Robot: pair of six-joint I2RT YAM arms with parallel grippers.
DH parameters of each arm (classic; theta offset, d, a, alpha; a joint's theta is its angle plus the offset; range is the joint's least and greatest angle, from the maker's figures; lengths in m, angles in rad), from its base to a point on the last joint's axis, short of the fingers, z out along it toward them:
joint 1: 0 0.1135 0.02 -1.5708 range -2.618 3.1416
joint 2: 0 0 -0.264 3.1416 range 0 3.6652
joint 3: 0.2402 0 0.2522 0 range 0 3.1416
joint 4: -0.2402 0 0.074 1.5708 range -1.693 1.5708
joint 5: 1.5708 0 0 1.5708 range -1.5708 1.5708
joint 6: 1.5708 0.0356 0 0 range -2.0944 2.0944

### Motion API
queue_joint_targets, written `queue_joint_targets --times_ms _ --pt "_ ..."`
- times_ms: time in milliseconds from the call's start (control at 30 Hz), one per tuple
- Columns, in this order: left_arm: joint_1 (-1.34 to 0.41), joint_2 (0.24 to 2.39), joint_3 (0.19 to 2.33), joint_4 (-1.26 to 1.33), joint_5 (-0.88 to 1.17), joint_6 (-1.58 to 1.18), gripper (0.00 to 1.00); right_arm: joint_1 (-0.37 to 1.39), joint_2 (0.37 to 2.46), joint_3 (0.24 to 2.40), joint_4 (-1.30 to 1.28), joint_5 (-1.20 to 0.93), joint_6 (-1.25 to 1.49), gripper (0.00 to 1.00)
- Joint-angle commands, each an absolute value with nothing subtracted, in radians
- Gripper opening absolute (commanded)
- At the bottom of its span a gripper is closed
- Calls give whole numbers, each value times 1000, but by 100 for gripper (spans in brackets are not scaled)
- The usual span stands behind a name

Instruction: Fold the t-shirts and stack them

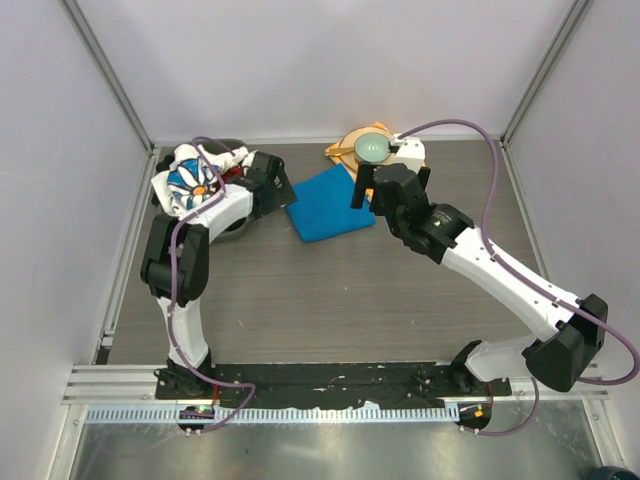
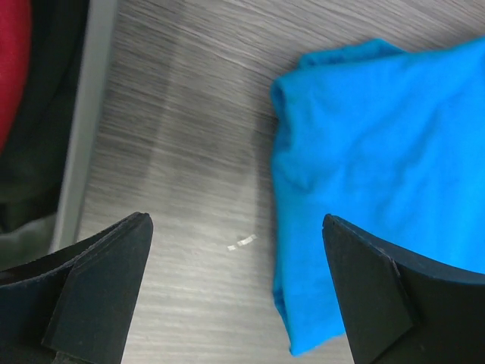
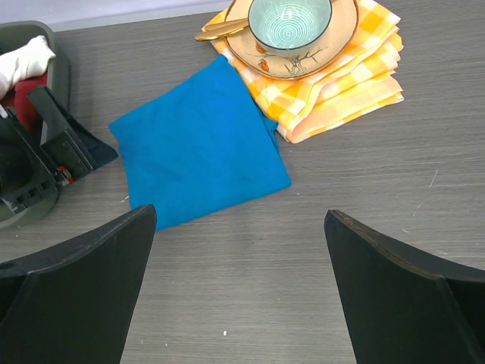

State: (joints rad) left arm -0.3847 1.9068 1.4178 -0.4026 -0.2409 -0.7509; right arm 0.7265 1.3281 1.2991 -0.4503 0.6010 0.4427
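The bright blue t-shirt (image 1: 328, 207) lies folded into a rough square at the middle back of the table. It also shows in the left wrist view (image 2: 379, 144) and the right wrist view (image 3: 198, 144). The white daisy t-shirt (image 1: 188, 183) is bunched in a dark bin at the back left. My left gripper (image 1: 283, 193) is open and low at the blue shirt's left edge, which lies between its fingers (image 2: 106, 288). My right gripper (image 1: 362, 190) is open and empty above the shirt's right side (image 3: 241, 265).
An orange-and-white checked napkin (image 3: 345, 80) lies at the back, right of the blue shirt, bearing a plate (image 3: 333, 42), a pale green bowl (image 3: 290, 19) and a spoon (image 3: 220, 29). The dark bin (image 3: 61, 53) also holds red cloth (image 2: 11, 61). White walls enclose the table.
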Motion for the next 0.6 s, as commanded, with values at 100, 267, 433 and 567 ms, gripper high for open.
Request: queue_joint_targets --times_ms 100,267,433,567 --pt "-272 2006 1545 -428 -204 -707 100 727 1278 1273 -426 614 453 100" --pt "-190 2065 1604 -452 -172 -692 100 727 1284 1250 -426 598 463 100" --pt "-127 2123 1657 -477 -161 -672 100 729 1282 1229 -426 597 471 100" --pt "-100 2161 1726 -494 -163 -647 100 726 1278 1213 -426 598 474 99"
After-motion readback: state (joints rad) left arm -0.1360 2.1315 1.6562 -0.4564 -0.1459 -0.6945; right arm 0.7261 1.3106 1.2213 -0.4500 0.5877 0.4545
